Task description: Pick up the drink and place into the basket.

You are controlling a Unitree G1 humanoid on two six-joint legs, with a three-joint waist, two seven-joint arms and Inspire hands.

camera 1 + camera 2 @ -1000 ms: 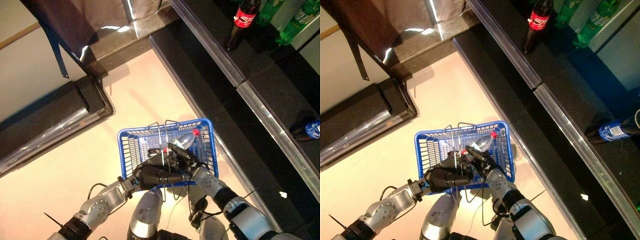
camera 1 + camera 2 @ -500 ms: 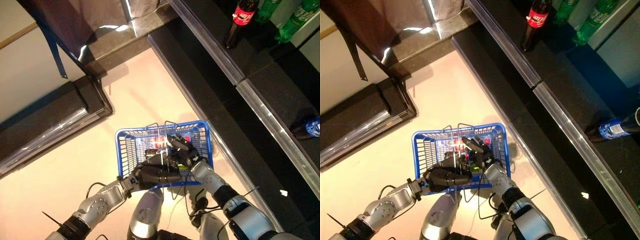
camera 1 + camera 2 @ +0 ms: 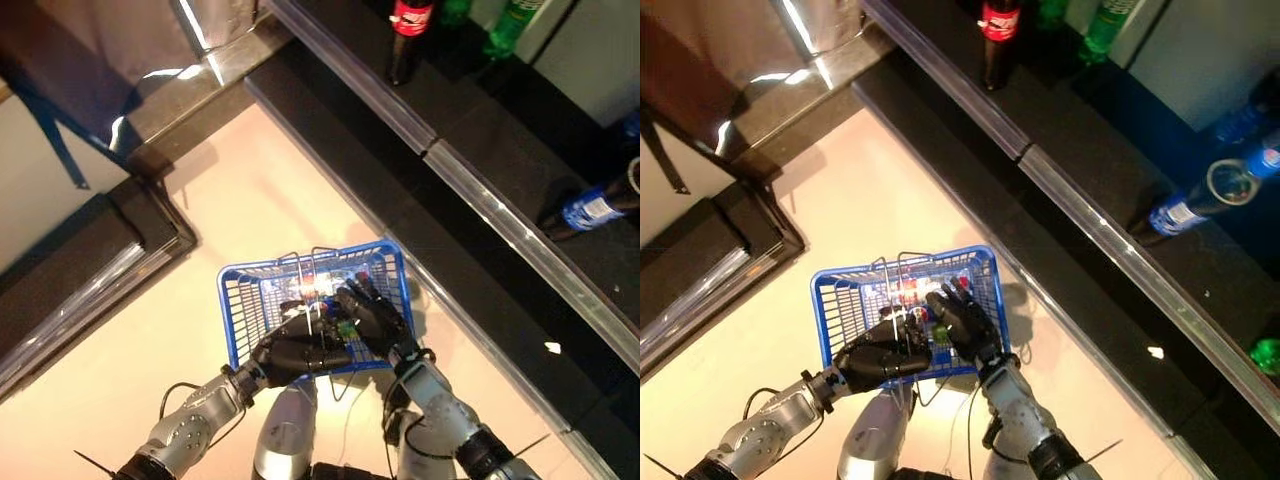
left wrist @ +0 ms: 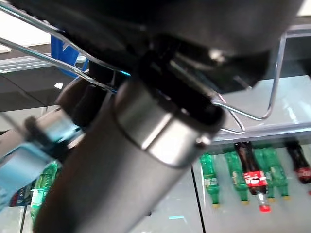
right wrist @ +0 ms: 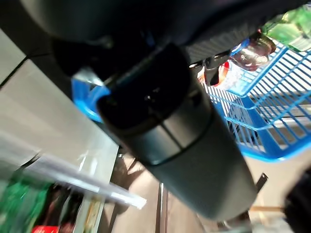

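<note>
The blue basket (image 3: 243, 310) hangs in front of me, held up by my left hand (image 3: 298, 353), which is shut on its thin wire handles (image 4: 58, 53). My right hand (image 3: 372, 316) is over the basket's right side with its fingers spread and nothing in them. Drinks (image 3: 906, 296) with red and green parts lie inside the basket, partly hidden by both hands. The right wrist view shows the basket's wall (image 5: 272, 121) and a drink (image 5: 252, 51) lying in it.
A dark shelf ledge with a metal rail (image 3: 470, 185) runs along the right. On it stand a cola bottle (image 3: 405, 40) and a green bottle (image 3: 510, 25); a blue-labelled bottle (image 3: 590, 210) stands further right. A dark low counter (image 3: 90, 270) is at the left.
My right hand let go of a clear bottle with a red cap in the blue basket, rose and spread its fingers. The camera has shifted, so the shelf sits differently.
</note>
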